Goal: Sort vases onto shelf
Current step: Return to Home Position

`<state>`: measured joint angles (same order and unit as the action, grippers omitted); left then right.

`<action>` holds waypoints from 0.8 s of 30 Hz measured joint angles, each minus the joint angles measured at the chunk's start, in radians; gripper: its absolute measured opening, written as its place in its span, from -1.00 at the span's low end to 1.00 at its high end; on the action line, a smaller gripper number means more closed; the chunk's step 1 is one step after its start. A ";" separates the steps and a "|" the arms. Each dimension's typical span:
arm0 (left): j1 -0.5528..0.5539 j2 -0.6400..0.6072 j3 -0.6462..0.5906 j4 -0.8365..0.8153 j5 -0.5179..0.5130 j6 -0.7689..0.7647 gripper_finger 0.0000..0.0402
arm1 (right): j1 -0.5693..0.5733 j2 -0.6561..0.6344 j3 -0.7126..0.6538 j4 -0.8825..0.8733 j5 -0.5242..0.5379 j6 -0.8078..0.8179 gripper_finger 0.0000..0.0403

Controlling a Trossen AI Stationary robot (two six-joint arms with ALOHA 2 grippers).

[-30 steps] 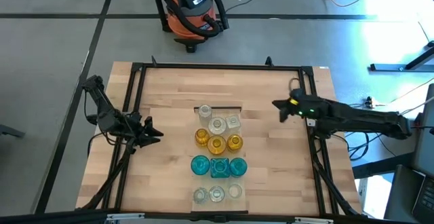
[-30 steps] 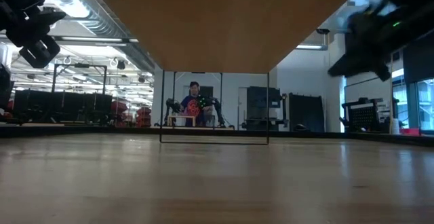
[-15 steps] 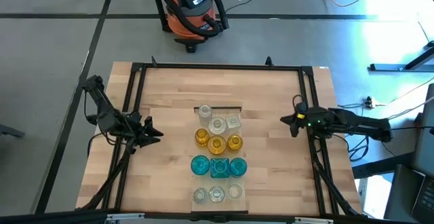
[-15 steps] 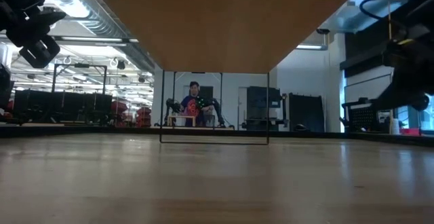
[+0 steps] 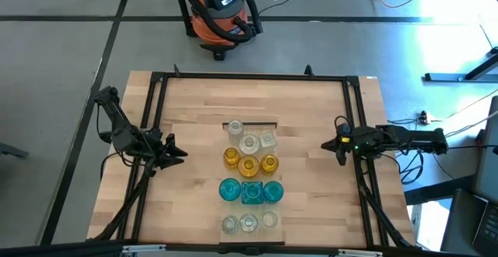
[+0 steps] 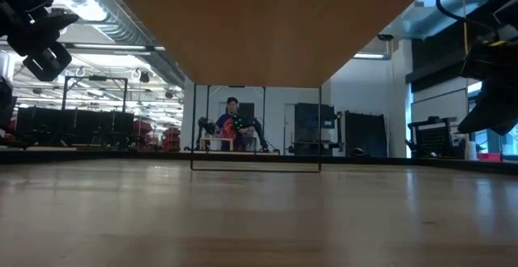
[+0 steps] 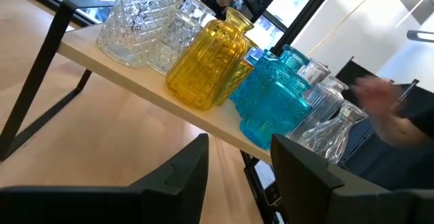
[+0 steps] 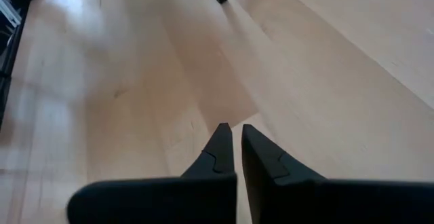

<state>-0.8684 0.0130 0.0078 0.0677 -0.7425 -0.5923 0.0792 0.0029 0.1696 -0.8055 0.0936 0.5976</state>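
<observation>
Standing in four rows of three, the vases [image 7: 203,68] fill the shelf [image 7: 139,81] in the middle of the table [image 5: 194,101]. The clear vases [image 5: 249,140] are at the far end by the thin black bar [image 5: 261,122]. Next come the amber vases [image 5: 249,163], then the teal vases [image 5: 250,189], and a second clear row [image 5: 249,222] stands at the near end. The left gripper [image 5: 175,152] hovers over the table's left side, well apart from the shelf and pointing toward it. Its fingers [image 7: 183,176] are partly open with nothing between them. The right gripper [image 5: 328,144] hangs at the table's right edge, also well apart from the shelf. Its fingers [image 8: 218,153] are pressed almost together, empty, over bare wood.
</observation>
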 joint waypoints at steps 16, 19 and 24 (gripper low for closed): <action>-0.003 0.000 0.000 0.000 0.001 0.000 -0.25 | -0.001 0.000 0.000 0.000 0.000 0.000 -1.00; -0.002 0.007 0.000 0.000 0.001 0.000 -0.25 | -0.001 0.000 0.000 0.000 0.000 0.000 -1.00; 0.093 0.086 0.000 0.000 0.004 0.000 -0.25 | -0.001 0.000 0.000 0.000 0.000 0.000 -1.00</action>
<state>-0.7757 0.0992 0.0082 0.0677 -0.7381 -0.5926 0.0784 0.0029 0.1692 -0.8055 0.0937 0.5972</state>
